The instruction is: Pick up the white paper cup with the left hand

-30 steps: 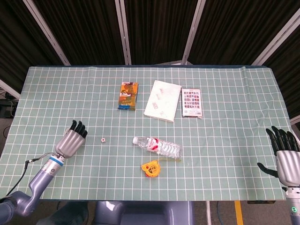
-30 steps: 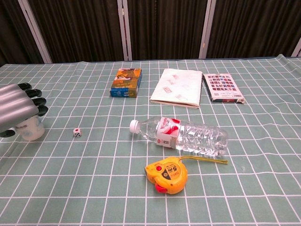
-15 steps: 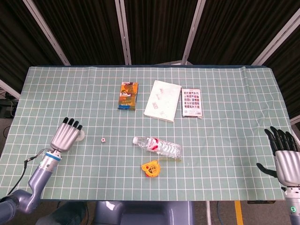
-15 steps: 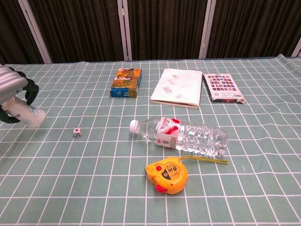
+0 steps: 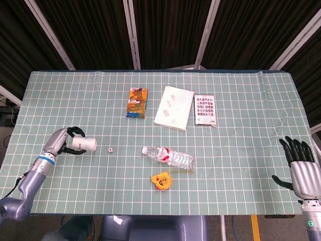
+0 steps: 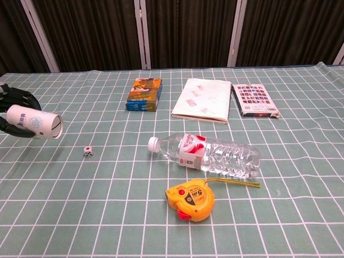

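Observation:
The white paper cup (image 5: 84,144) (image 6: 35,121) lies tipped on its side, held above the mat at the left, its open mouth toward the table's middle. My left hand (image 5: 63,140) (image 6: 13,103) grips it, dark fingers wrapped around its closed end. Only the fingers of that hand show at the left edge of the chest view. My right hand (image 5: 300,164) hovers at the table's right front corner, fingers spread, holding nothing; the chest view does not show it.
A small white die (image 5: 110,149) (image 6: 87,151) lies just right of the cup. A clear water bottle (image 6: 207,154) and a yellow tape measure (image 6: 191,200) lie mid-table. Further back are a snack box (image 6: 144,94), a white booklet (image 6: 202,100) and a card pack (image 6: 255,100).
My left hand drew back to the left and rose with the cup in it, tipping it from upright to lying sideways. The right hand has barely shifted.

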